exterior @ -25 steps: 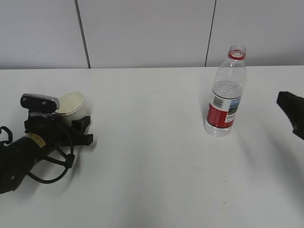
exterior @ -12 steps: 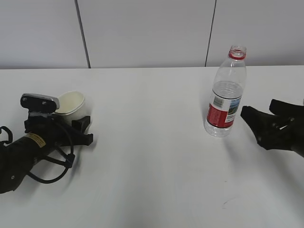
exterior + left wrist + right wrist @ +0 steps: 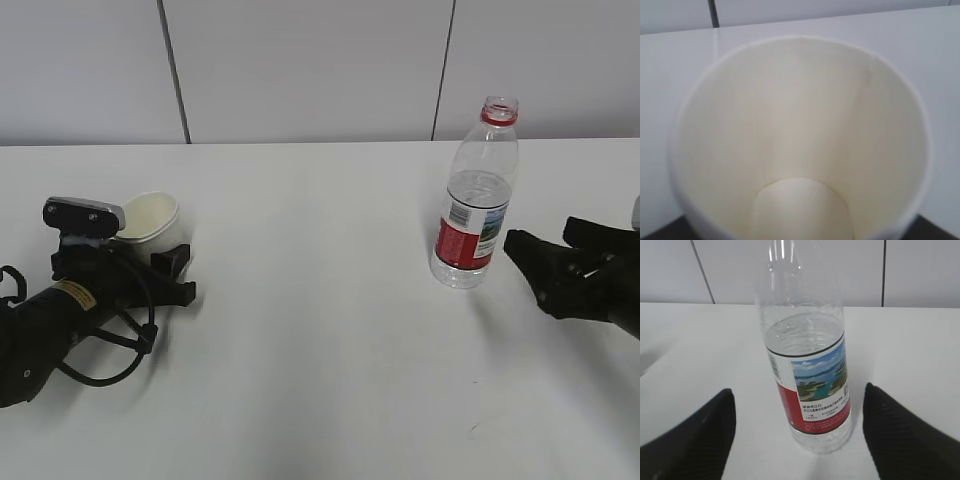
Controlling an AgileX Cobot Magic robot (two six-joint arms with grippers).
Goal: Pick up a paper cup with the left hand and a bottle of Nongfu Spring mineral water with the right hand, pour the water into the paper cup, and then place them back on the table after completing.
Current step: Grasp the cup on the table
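Left hand [image 3: 165,262] grasping paper cup [image 3: 150,219], right hand [image 3: 548,252] released beside upright bottle [image 3: 473,200]

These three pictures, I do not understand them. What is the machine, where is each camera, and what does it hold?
It is a robot with two black arms, each ending in a two-finger gripper. The wide picture looks at the white table from the front. The left gripper sits around a paper cup; its wrist camera looks straight into the empty cup. The right gripper is open, beside an uncapped water bottle, not touching. Its wrist camera shows the bottle standing between the two fingers.
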